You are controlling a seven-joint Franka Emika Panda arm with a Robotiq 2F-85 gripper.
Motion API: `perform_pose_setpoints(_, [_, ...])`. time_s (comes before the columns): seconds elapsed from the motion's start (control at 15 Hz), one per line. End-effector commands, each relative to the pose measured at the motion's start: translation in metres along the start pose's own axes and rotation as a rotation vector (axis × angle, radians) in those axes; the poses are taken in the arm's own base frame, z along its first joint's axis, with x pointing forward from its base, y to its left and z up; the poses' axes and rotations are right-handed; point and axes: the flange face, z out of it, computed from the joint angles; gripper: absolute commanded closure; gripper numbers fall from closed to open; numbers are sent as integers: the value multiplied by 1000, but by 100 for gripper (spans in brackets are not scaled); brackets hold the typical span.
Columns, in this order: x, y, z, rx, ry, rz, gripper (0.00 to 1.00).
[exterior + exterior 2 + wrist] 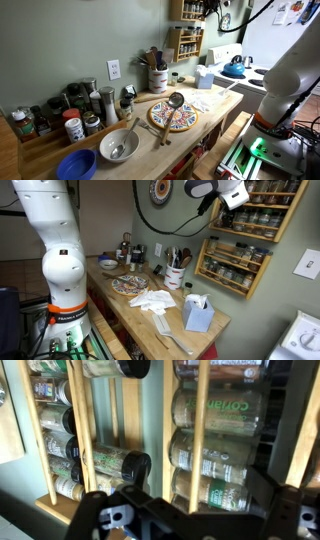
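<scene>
The spice rack (204, 430) is pale bare wood, matt; inside it, glossy glass jars (215, 455) carry black plastic lids (137, 465) and paper labels (225, 407).

Blurred, illegible labels on spice jars (215, 458)

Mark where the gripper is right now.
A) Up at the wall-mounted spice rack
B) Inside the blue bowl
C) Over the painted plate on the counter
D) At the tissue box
A: in an exterior view the gripper is raised at the spice rack on the wall, far above the counter, and the wrist view is filled with shelved spice jars.
</scene>
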Motion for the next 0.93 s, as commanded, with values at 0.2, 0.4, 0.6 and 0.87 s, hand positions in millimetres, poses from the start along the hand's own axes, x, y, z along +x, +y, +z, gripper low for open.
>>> perform_pose_setpoints(0.2, [-7,16,-6,-37,-23,-20,0])
perform_pose_setpoints(0.4, [-1,4,-18,0,-5,-20,0])
perform_pose_setpoints(0.6, [1,-5,-22,23,1,-21,0])
perform_pose_setpoints(0.87, [-2,-14,-11,50,-1,-11,0])
